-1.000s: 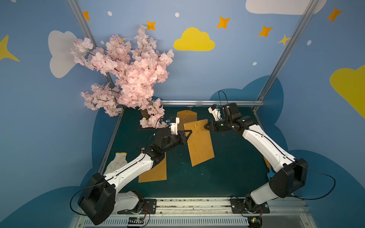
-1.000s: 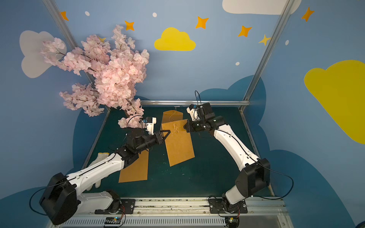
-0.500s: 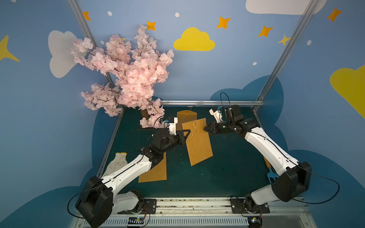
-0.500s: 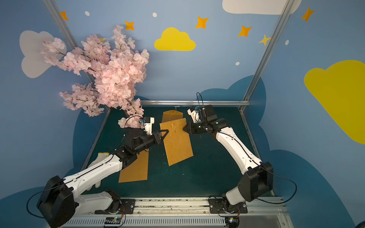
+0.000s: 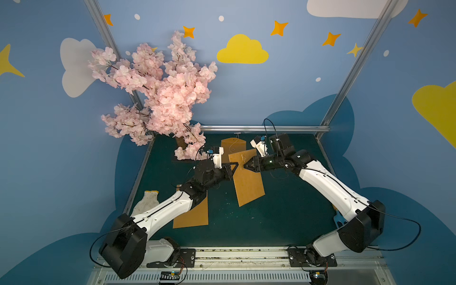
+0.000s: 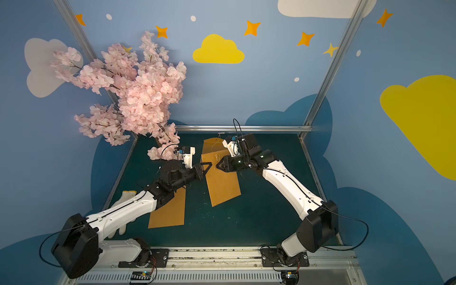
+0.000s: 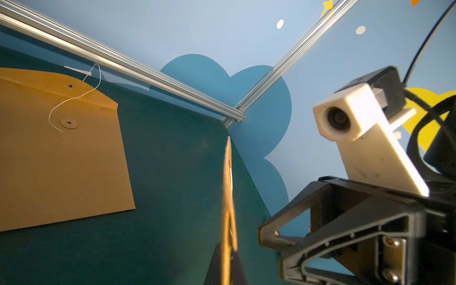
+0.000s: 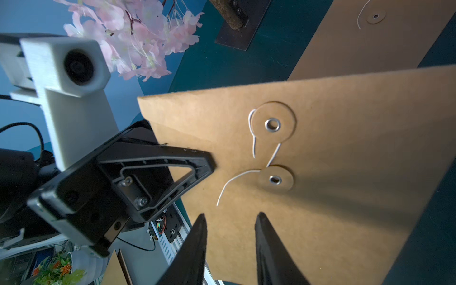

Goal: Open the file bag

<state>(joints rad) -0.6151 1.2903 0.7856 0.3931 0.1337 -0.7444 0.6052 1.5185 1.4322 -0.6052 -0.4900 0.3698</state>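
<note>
The file bag (image 5: pixel 248 180) is a brown envelope with two round paper discs and a white string (image 8: pixel 237 179). My left gripper (image 5: pixel 235 164) is shut on its left edge, near the flap, and holds that end up off the green mat. In the left wrist view the file bag (image 7: pixel 228 197) shows edge-on between the shut fingers. My right gripper (image 8: pixel 230 216) hovers open over the bag's face just short of the lower disc (image 8: pixel 275 180), with nothing between its fingers. The string loops round the upper disc (image 8: pixel 272 124), and a loose end trails from the lower one.
A second brown envelope (image 5: pixel 233 145) lies flat at the back of the mat, and a third (image 5: pixel 192 214) lies under my left arm. A pink blossom tree (image 5: pixel 162 98) stands at the back left. A white glove (image 5: pixel 146 202) rests at the mat's left edge.
My right gripper has opened and shifted left over the top of the bag. My left gripper has stayed shut on the bag's edge.
</note>
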